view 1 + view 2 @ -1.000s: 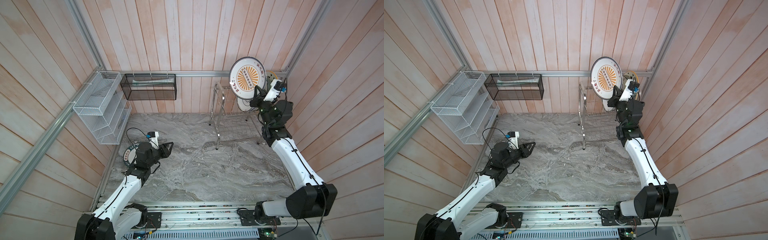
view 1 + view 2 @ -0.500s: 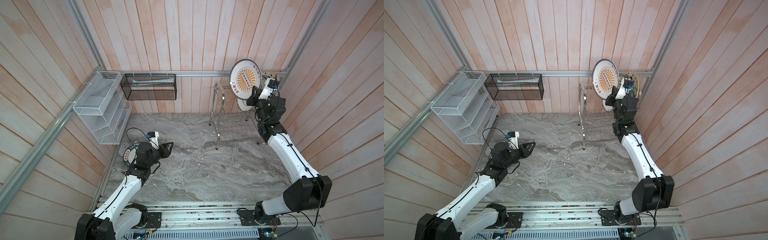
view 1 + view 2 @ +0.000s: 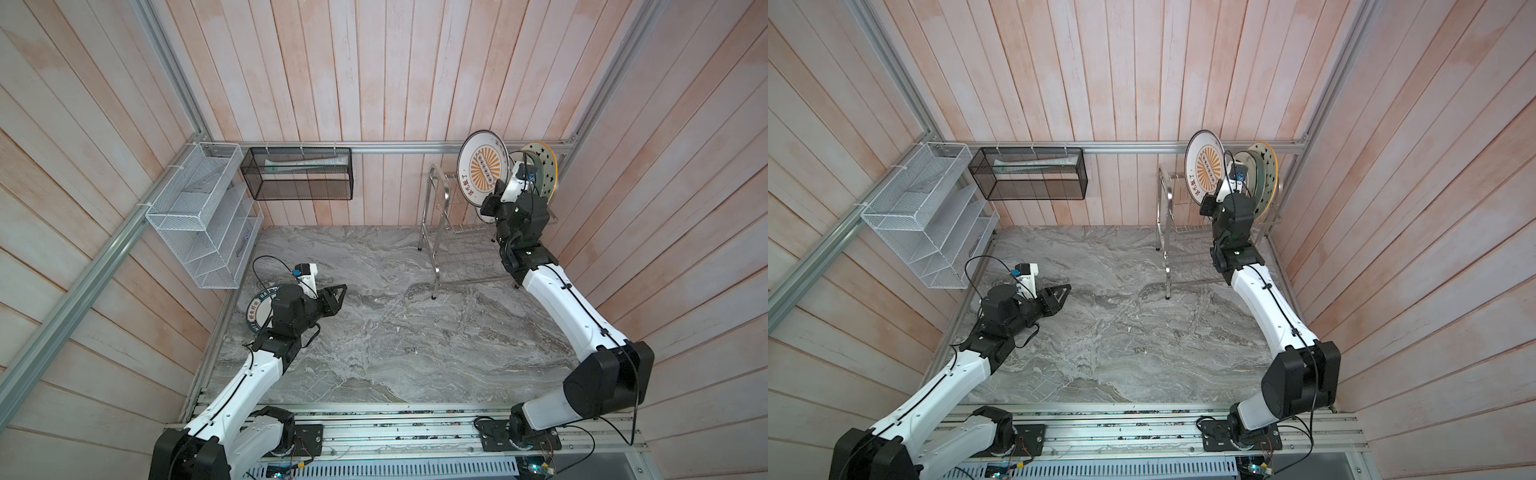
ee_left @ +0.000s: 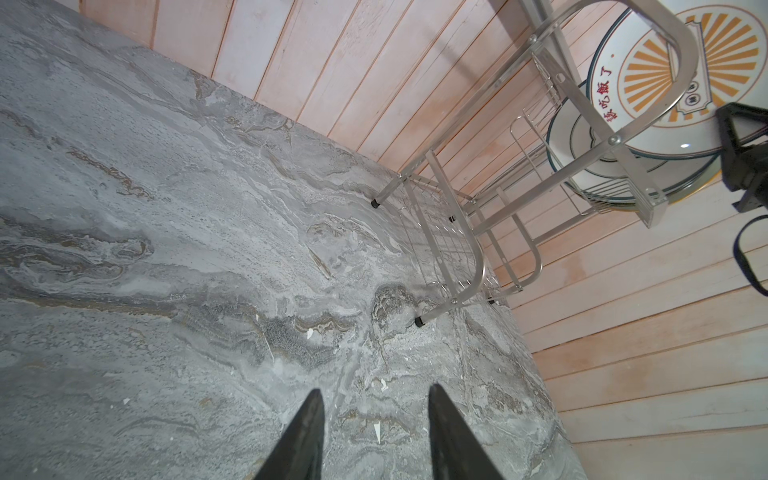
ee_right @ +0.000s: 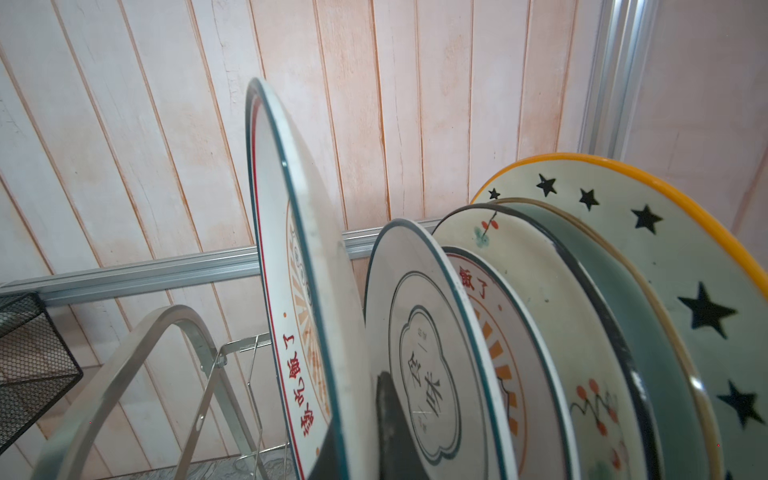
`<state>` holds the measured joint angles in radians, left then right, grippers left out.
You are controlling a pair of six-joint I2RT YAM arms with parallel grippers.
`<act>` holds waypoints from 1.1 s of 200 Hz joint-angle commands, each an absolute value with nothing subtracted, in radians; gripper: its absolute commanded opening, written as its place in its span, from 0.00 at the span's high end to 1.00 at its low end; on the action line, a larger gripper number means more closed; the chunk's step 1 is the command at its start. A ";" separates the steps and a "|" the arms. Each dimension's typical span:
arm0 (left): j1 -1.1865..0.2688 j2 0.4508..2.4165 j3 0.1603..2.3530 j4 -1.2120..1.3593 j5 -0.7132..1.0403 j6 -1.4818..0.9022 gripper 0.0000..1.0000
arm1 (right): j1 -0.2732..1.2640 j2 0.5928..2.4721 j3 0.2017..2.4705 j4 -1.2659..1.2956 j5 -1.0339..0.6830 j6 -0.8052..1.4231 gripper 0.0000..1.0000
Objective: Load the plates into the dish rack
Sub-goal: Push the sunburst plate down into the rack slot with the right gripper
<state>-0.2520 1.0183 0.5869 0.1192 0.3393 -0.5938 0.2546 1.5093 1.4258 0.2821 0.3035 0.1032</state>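
Having turned slightly over the last second, the sunburst plate [image 3: 484,166] now stands close against the row already racked. The right arm has lowered and moved left with it. The right gripper [image 3: 489,204] is clenched on that plate's lower rim and holds it upright above the upper tier of the dish rack [image 4: 596,124], at about 2 o'clock on the marble table [image 3: 374,340].

The left gripper [image 4: 374,419] has not shifted. Its jaws are parted with nothing between them, and it hangs above the table at about 9 o'clock.

The turn probably lines the plate up with the free slot beside the green-ringed plate [image 5: 415,332]. Behind that one stand the second sunburst plate [image 5: 498,332], the flowered plate [image 5: 540,291] and the star plate [image 5: 685,249] (a cream rim shows between these last two). Racking therefore looks nearly done. The lettered plate [image 3: 257,309] lies flat under the left arm at 9 o'clock, not yet picked up.

Red characters on the held plate's rim read 吃飯了, after one character that is less clear. The green-ringed plate shows 食味 in its centre. The lettered plate's rim shows "HAI"; the rest is too small or hidden.
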 commanded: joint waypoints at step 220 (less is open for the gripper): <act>-0.257 1.008 0.581 0.108 0.349 -0.571 0.57 | 0.290 1.542 1.390 0.325 0.475 -0.039 1.00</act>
<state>-0.2520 1.0180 0.5869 0.1188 0.3393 -0.5911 0.2813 1.5497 1.3933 0.2817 0.4416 -0.0307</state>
